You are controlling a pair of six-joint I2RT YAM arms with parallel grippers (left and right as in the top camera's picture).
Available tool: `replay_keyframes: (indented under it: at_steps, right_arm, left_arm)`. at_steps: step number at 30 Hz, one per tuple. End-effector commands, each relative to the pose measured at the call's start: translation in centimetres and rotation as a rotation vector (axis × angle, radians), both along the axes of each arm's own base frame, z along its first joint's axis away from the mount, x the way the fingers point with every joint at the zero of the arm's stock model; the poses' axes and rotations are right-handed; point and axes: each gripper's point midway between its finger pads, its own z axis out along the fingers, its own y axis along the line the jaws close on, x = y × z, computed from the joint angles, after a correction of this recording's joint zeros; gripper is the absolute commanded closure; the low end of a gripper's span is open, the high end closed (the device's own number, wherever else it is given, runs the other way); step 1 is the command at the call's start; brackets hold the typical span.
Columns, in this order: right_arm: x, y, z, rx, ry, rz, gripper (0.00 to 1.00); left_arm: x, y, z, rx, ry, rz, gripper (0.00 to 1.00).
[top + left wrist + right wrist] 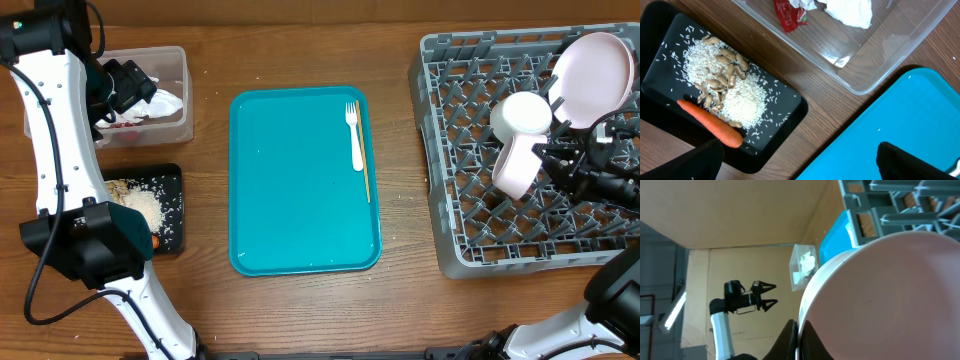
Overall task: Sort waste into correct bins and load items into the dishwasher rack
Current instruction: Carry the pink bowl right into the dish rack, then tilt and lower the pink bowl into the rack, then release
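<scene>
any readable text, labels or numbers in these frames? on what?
None legible.
red wrapper in the clear tub: possible print, too blurred to read.
teal tray, rack, plate, black tray: no markings visible.

This is a robotics lab bench staged as a dish-clearing station, not a real kitchen. White, cabled robot arms (45, 130) stand at a wood-grain table (400, 310) that carries a teal tray (300, 220), a grey dishwasher rack (470, 250) on the right, and a clear tub (180, 60) and black tray (172, 200) on the left. In the right wrist view, plain brown boards (740, 215) fence the table, with a grey wall (655, 270) and strip light (671, 312) beyond.
</scene>
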Motion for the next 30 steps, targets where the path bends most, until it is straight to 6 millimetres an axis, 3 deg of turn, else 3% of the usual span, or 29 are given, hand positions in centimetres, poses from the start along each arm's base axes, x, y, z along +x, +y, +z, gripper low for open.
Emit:
replay_keyframes:
  at_steps: [1, 9, 14, 19, 24, 28, 30]
  right_arm:
    - [0.5, 1.2, 2.0, 0.019, -0.089, 0.002, 0.96]
    - [1.4, 4.5, 0.6, 0.011, -0.116, 0.101, 0.96]
    - [2.0, 3.1, -0.2, 0.010, -0.053, 0.066, 0.96]
    - [1.2, 0.6, -1.4, -0.028, 0.020, 0.007, 0.96]
    - [0.5, -0.5, -2.9, -0.083, 0.095, -0.006, 0.96]
    - [0.5, -0.5, -2.8, -0.072, 0.105, -0.012, 0.96]
    - [0.8, -0.4, -1.8, -0.020, 0.075, -0.027, 0.96]
  left_arm:
    - [0.1, 0.3, 0.0, 0.013, -0.001, -0.015, 0.00]
    - [0.1, 0.3, 0.0, 0.014, -0.004, -0.012, 0.00]
    - [0.0, 0.3, -0.1, 0.013, 0.003, -0.013, 0.00]
    - [0.0, 0.3, 0.0, 0.013, 0.000, -0.013, 0.00]
    - [0.3, 0.3, 0.0, 0.016, -0.012, -0.012, 0.00]
    - [0.3, 0.3, 0.0, 0.016, -0.012, -0.012, 0.00]
    - [0.3, 0.3, 0.0, 0.016, -0.011, -0.012, 0.00]
